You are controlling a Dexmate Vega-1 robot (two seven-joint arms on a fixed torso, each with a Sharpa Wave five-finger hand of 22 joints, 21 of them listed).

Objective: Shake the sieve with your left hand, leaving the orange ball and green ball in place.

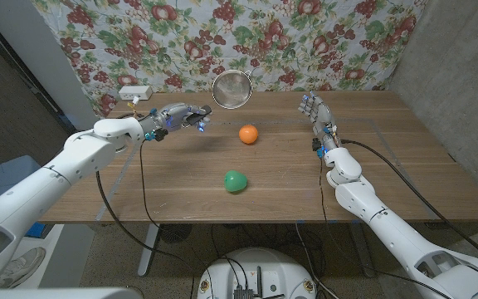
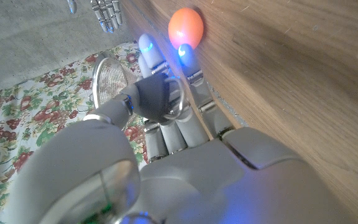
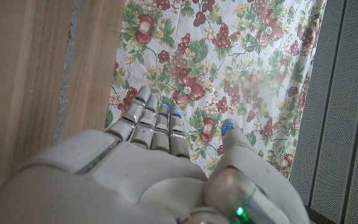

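No readable text, label, brand, number or sign for you in any view. Floral cloth (image 1: 247,37) behind table carries fruit-and-leaf pattern only, no lettering. White box (image 1: 134,91) at table's far left corner shows no legible marking at this size.
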